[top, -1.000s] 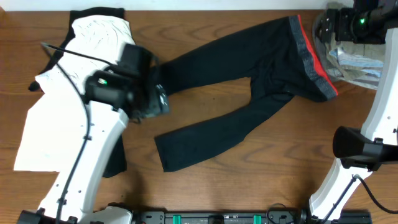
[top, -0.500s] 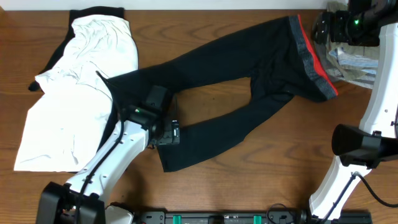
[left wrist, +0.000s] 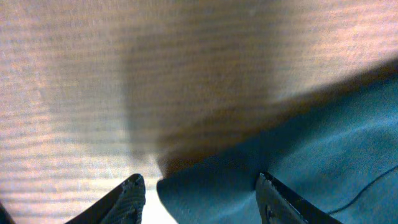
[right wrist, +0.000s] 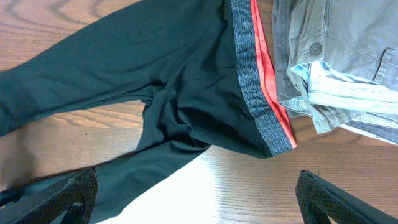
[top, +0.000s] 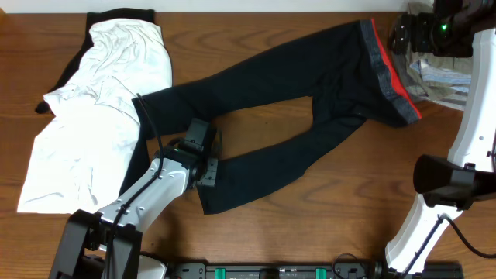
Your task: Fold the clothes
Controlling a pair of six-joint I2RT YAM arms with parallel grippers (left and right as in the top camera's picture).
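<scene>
Both open | left hand (left wrist: 200, 186) half-wide astride pants (left wrist: 311, 143) leg end | right hand (right wrist: 196, 193) wide, holding nothing, over waistband (right wrist: 255, 81)

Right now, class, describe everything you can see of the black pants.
The black pants lie unfolded on the wooden table, legs spread leftward, waist to the right. The fabric looks thin and stretchy. The waistband is grey with a red-orange edge and abuts the khaki garments. The left gripper straddles the nearer leg's hem corner, not yet closed on it.

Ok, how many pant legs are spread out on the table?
2. The upper leg reaches toward the white garment; the lower leg ends by the left gripper. None appear hidden.
</scene>
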